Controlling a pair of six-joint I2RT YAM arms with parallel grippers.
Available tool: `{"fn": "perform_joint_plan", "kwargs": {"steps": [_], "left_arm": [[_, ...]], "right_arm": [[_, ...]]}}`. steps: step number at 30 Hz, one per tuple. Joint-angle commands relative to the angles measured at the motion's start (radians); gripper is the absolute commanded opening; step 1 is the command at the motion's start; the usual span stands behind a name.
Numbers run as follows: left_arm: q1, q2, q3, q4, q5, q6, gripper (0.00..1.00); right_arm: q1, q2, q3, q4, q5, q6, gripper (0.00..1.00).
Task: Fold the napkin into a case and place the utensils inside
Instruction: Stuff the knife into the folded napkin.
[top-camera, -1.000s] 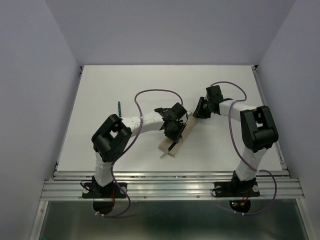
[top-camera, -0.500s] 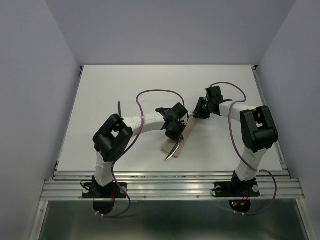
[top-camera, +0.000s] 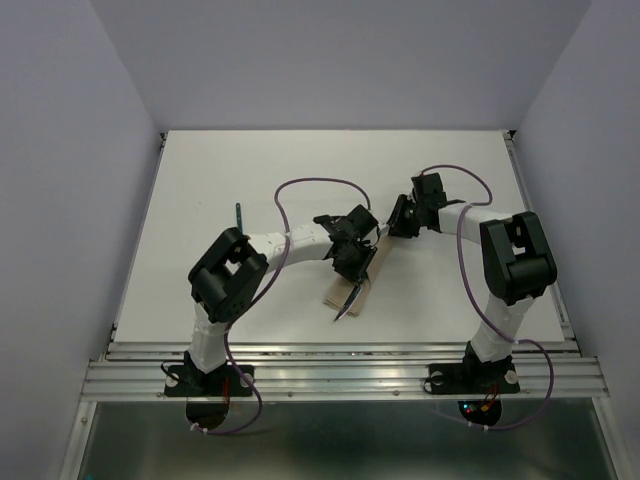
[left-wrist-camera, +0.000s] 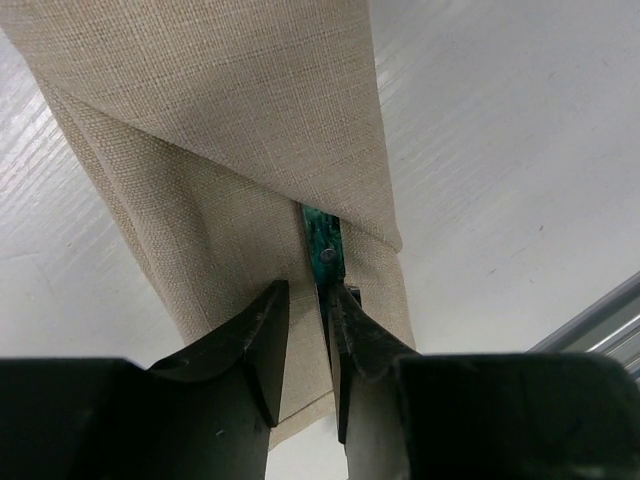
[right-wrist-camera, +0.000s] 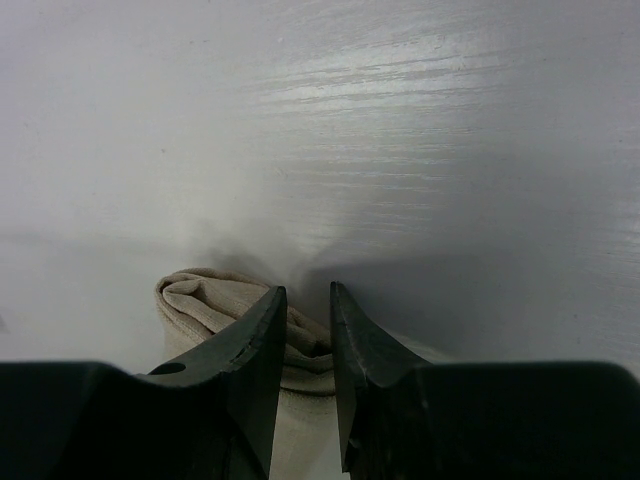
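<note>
On the white table (top-camera: 200, 180), the tan case (left-wrist-camera: 250, 120) lies slanted between the arms, its far end pinched in the right gripper (right-wrist-camera: 308, 340). Over the last second the left gripper (left-wrist-camera: 310, 330) has edged slightly farther along the case, so loading looks underway. Its jaws stand slightly apart around a utensil (left-wrist-camera: 322, 235), whose green handle sits under the fold, silver end sticking out.

White table (top-camera: 470, 170) — pale lavender walls (top-camera: 340, 60), aluminium rail (top-camera: 340, 372) in front.
</note>
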Motion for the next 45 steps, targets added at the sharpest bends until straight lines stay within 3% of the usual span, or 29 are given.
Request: {"fn": "perform_joint_plan", "kwargs": {"steps": [1,11,18,32,38,45], "left_arm": [[-0.009,-0.077,0.009,0.004,-0.048,-0.015,0.34],[-0.009,-0.215,-0.158,0.083,-0.039,-0.111,0.34],[0.006,-0.169,-0.261,0.162,-0.039,-0.139,0.26],[0.086,-0.100,-0.206,0.144,-0.079,-0.078,0.23],[0.087,-0.150,-0.145,0.080,-0.131,-0.036,0.27],[0.087,-0.262,-0.154,0.061,-0.101,-0.007,0.41]], "right_arm": [[0.015,0.017,-0.039,-0.057,0.019,-0.010,0.30],[0.015,-0.001,-0.057,-0.059,0.032,-0.016,0.30],[0.015,-0.019,-0.086,-0.055,0.039,-0.015,0.30],[0.015,-0.118,-0.229,-0.009,0.013,0.013,0.30],[-0.002,-0.154,-0.208,-0.052,0.151,0.028,0.32],[-0.071,-0.309,-0.277,-0.063,0.113,0.040,0.42]]}}
